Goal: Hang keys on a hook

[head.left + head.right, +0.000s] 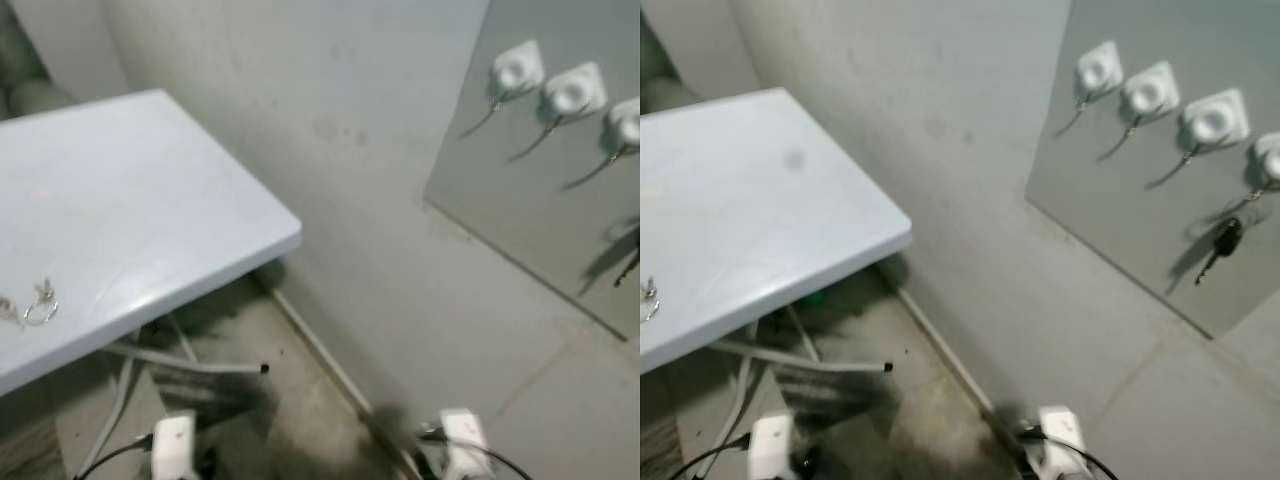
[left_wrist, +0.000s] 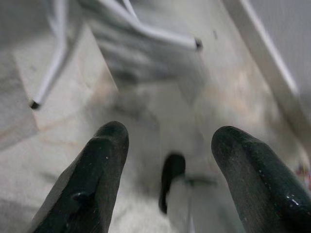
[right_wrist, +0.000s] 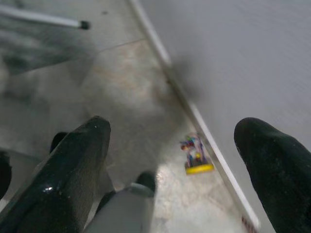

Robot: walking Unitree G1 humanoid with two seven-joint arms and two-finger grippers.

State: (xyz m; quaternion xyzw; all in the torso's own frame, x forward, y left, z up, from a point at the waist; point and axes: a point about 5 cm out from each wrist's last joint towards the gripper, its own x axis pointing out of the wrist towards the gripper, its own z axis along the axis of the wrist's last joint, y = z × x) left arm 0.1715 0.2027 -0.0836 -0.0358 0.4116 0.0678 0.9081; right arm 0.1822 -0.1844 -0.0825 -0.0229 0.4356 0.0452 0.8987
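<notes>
While both my arms hang low over the floor, left fingers spread, right fingers spread, keys near the tabletop left front edge, hooks on the right wall board, open floor between.

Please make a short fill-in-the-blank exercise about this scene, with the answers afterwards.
1. The small silver keys on a ring lie on the pale blue ____.
2. A black key hangs from a white hook on the grey ____.
3. The left claw, pointing at the floor, is ____.
4. The right claw holds ____.

Answers: table; board; open; nothing
</notes>
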